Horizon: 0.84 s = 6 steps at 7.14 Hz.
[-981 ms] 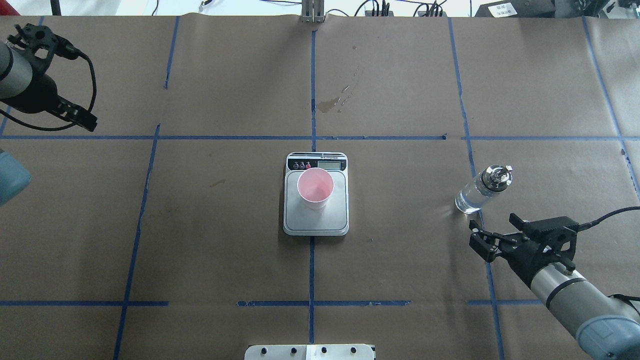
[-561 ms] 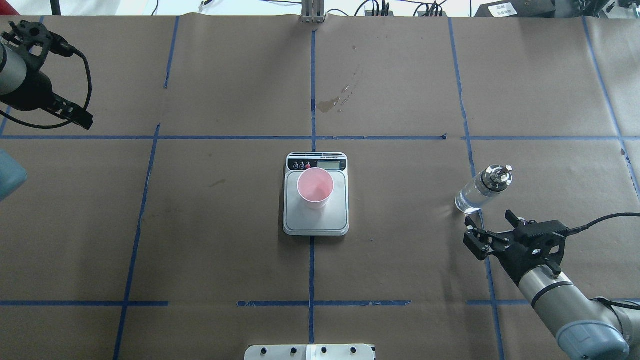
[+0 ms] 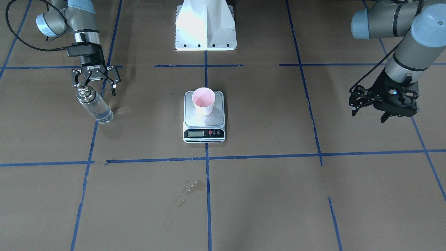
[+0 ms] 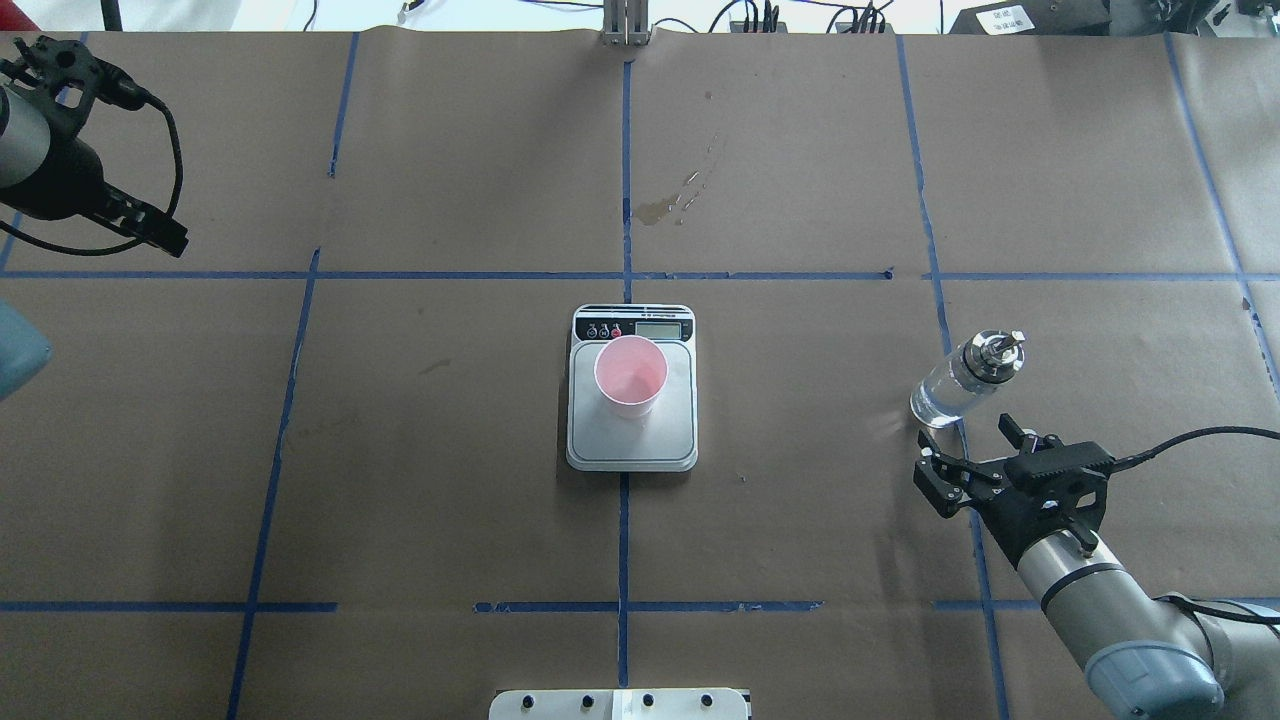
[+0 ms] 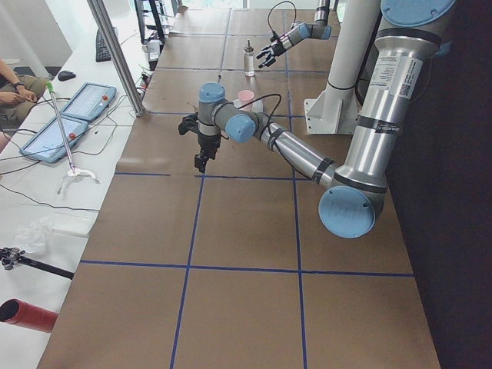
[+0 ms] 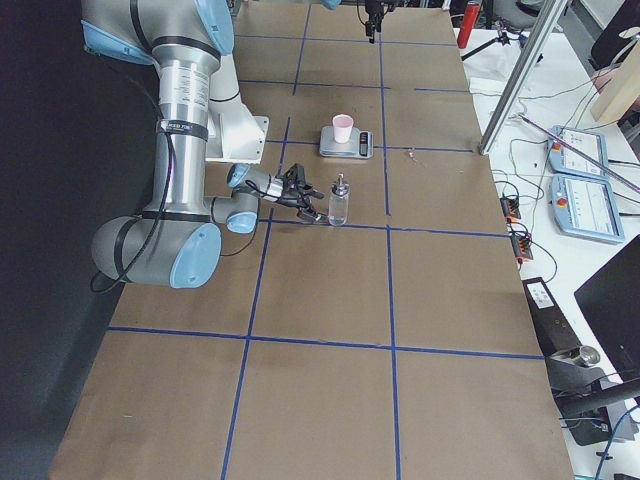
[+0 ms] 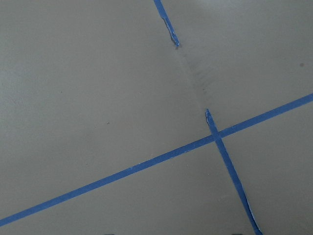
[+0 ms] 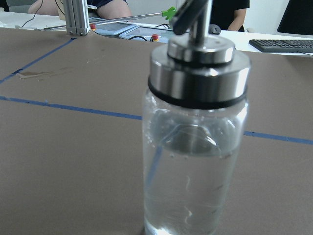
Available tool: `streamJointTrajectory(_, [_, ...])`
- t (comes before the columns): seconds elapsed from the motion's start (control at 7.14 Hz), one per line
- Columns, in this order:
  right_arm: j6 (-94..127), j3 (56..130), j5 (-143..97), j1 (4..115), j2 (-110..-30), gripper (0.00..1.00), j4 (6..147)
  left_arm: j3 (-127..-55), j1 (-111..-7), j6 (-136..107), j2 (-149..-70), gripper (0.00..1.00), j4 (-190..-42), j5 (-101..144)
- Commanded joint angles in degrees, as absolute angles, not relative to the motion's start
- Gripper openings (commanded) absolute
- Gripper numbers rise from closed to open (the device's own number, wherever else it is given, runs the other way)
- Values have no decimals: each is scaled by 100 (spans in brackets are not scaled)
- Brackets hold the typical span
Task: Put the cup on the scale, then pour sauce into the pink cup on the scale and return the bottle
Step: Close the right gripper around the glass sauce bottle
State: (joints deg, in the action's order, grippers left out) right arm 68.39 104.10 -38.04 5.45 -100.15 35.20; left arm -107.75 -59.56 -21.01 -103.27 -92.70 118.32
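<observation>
Bottle (image 4: 958, 388), upright: stands just ahead of right gripper (image 4: 968, 448), the nearer one; jaws spread wide, holding nothing.

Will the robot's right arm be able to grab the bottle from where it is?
Probably yes. The right tool is open and sits just beside the bottle, pointing at it, with nothing between them to block the way.
</observation>
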Motion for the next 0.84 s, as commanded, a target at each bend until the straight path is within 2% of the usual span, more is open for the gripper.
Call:
streamJointTrajectory(0.0, [6820,10354,-3779,589,-10002,100,3481,-10802,-5968,-2109,-10327,88,-9255,11830])
streamJointTrajectory(0.14, [6812,10354,-3797,676,-9906,100,3489,-10802,-5968,-2101,-10327,91,-9255,11830])
streamJointTrajectory(0.7, [6820,10196,-3849,975,-9747,100,3489,-10846,-6020,-2101,-10266,92,-9255,11848])
